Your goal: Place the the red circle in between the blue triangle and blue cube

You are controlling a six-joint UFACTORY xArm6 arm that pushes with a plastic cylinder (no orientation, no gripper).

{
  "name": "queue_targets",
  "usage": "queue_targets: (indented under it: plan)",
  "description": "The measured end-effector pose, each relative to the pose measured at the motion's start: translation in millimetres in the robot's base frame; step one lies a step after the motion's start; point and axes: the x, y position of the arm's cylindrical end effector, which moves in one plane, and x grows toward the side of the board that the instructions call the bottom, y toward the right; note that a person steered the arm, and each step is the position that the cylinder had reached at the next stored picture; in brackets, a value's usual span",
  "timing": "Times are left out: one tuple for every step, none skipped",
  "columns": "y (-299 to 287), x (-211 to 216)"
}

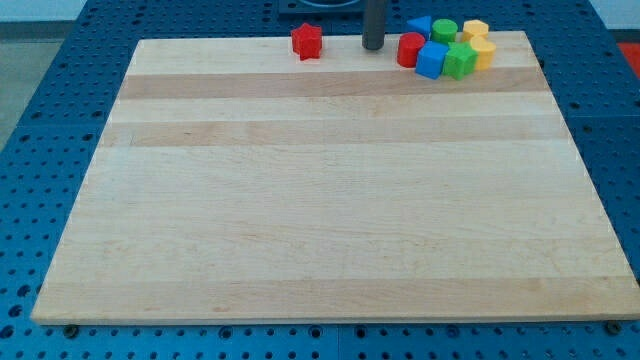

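The red circle (410, 49) stands near the board's top edge, right of centre. The blue triangle (419, 26) lies just above it and to the right, and the blue cube (432, 60) touches its lower right side. My tip (373, 46) is just left of the red circle, with a small gap between them. The rod rises straight out of the view's top.
A green circle (444, 30), a green block (460, 61) and two yellow blocks (475, 31) (484, 52) crowd the same cluster to the right. A red star (307, 41) sits apart to the left of my tip. The wooden board (330, 190) lies on a blue perforated table.
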Motion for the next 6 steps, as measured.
queue_targets:
  plan:
    - [1.4, 8.9]
    - [2.9, 15.2]
    - [20.9, 19.0]
    - [39.6, 20.3]
    - [50.4, 21.4]
    - [45.6, 23.5]
